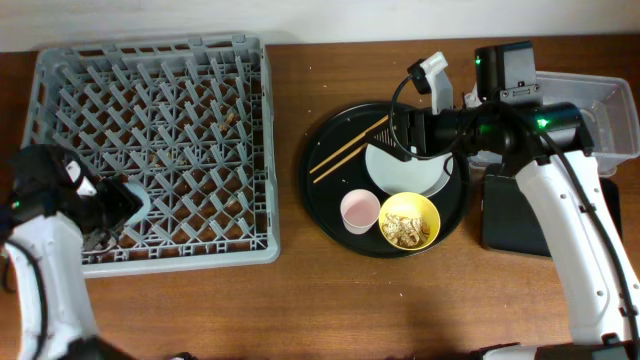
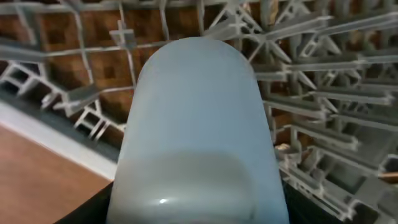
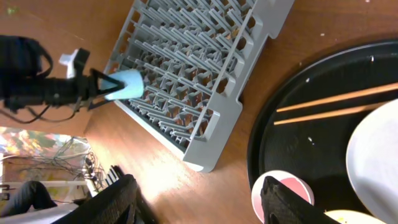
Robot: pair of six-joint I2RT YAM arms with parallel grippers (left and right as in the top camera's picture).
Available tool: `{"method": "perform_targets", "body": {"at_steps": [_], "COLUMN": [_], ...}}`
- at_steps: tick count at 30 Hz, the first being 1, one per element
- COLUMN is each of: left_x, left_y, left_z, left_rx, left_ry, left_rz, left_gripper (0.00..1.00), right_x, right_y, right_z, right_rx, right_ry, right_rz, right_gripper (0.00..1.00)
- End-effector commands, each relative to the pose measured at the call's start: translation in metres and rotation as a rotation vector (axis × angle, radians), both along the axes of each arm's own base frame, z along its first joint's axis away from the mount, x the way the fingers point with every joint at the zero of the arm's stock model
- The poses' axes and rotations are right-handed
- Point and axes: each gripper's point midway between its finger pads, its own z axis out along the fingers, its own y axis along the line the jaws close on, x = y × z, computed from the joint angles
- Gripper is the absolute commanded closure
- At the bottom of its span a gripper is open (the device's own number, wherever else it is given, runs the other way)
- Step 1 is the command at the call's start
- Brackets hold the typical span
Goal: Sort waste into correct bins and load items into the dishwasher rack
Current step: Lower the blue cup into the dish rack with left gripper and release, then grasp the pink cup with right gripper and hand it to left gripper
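My left gripper point(image 1: 125, 203) is partly open around the small light-blue cup point(image 2: 196, 130), holding it on its side over the front left part of the grey dishwasher rack point(image 1: 150, 150). The cup also shows in the right wrist view point(image 3: 127, 85). My right gripper point(image 3: 205, 205) is open and empty, hovering above the round black tray point(image 1: 330, 200). On that tray lie the pink cup point(image 1: 360, 211), the yellow bowl point(image 1: 409, 221) holding brownish food scraps, the white-grey plate point(image 1: 410, 175) and the wooden chopsticks point(image 1: 350, 150).
A clear plastic tub point(image 1: 612, 110) stands at the far right, partly under the right arm. A shallow black rectangular tray point(image 1: 515, 215) lies in front of it. Bare wood table separates the rack and the round tray. The rack holds a few small crumbs.
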Motion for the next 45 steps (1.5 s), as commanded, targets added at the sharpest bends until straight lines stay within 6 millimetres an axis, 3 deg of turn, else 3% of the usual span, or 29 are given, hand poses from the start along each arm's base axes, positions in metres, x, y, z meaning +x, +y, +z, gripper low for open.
{"method": "perform_targets", "body": {"at_steps": [1, 3, 4, 5, 8, 11, 14, 15, 17, 20, 21, 22, 24, 26, 29, 31, 33, 36, 38, 40, 43, 45], "left_x": [0.006, 0.007, 0.007, 0.007, 0.011, 0.023, 0.035, 0.034, 0.028, 0.02, 0.02, 0.021, 0.025, 0.034, 0.034, 0.027, 0.016, 0.007, -0.002, -0.014, -0.025, -0.025], "left_y": [0.0, 0.001, 0.001, 0.0, -0.003, -0.025, -0.087, -0.109, -0.125, -0.151, -0.157, -0.164, -0.18, -0.201, -0.231, -0.244, -0.254, -0.262, -0.279, -0.293, -0.303, -0.303], "left_z": [-0.029, -0.029, -0.029, -0.028, -0.007, 0.048, 0.093, 0.103, 0.104, 0.104, 0.106, 0.106, 0.114, 0.134, 0.172, 0.189, 0.21, 0.222, 0.224, 0.231, 0.237, 0.237], "left_rx": [-0.05, -0.043, -0.043, -0.05, -0.064, -0.039, -0.088, -0.113, -0.13, -0.175, -0.18, -0.178, -0.211, -0.31, -0.513, -0.667, -0.801, -0.872, -0.91, -0.974, -1.035, -1.035], "left_ry": [0.069, 0.064, 0.063, 0.06, 0.05, -0.009, -0.176, -0.22, -0.206, -0.197, -0.209, -0.215, -0.265, -0.389, -0.577, -0.632, -0.696, -0.728, -0.712, -0.708, -0.707, -0.708], "left_rz": [-0.007, -0.006, -0.006, -0.009, -0.02, -0.187, -0.477, -0.557, -0.602, -0.693, -0.723, -0.745, -0.793, -0.855, -0.967, -1.013, -1.06, -1.103, -1.156, -1.21, -1.251, -1.25], "left_gripper": [0.33, 0.33, 0.21, 0.01, 0.01, 0.01, 0.01, 0.01, 0.01, 0.01, 0.01, 0.01, 0.04, 0.05, 0.05, 0.04, 0.03, 0.01, 0.01, 0.02, 0.25, 0.29], "right_x": [-0.004, -0.004, -0.004, -0.005, -0.006, -0.01, -0.017, -0.021, -0.021, -0.033, -0.033, -0.027, -0.015, -0.007, -0.008, -0.032, -0.051, -0.059, -0.065, -0.058, -0.047, -0.045], "right_y": [0.0, 0.0, 0.0, 0.0, 0.0, 0.004, 0.015, 0.007, -0.017, -0.022, -0.022, -0.019, -0.016, -0.007, 0.023, 0.053, 0.062, 0.076, 0.093, 0.1, 0.102, 0.102], "right_z": [0.006, 0.006, 0.006, 0.005, -0.016, -0.065, -0.113, -0.143, -0.179, -0.228, -0.235, -0.235, -0.216, -0.18, -0.092, -0.012, 0.037, 0.047, 0.052, 0.061, 0.069, 0.068], "right_rx": [-0.009, -0.009, -0.01, -0.011, -0.094, -0.384, -0.528, -0.615, -0.766, -0.84, -0.847, -0.833, -0.797, -0.714, -0.402, -0.012, 0.229, 0.293, 0.305, 0.324, 0.332, 0.321], "right_ry": [-0.028, -0.025, -0.023, -0.018, 0.027, 0.092, 0.19, 0.276, 0.354, 0.47, 0.48, 0.459, 0.405, 0.329, 0.16, -0.003, -0.092, -0.117, -0.176, -0.2, -0.234, -0.236], "right_rz": [0.007, 0.007, 0.007, 0.007, -0.011, -0.065, -0.079, -0.129, -0.214, -0.175, -0.171, -0.178, -0.184, -0.14, 0.022, 0.271, 0.403, 0.471, 0.534, 0.524, 0.494, 0.483], "right_gripper": [0.34, 0.34, 0.34, 0.34, 0.34, 0.35, 0.36, 0.4, 0.42, 0.6, 0.75, 0.84, 0.96, 0.96, 0.96, 0.96, 0.96, 0.96, 0.96, 0.96, 0.96, 0.96]}}
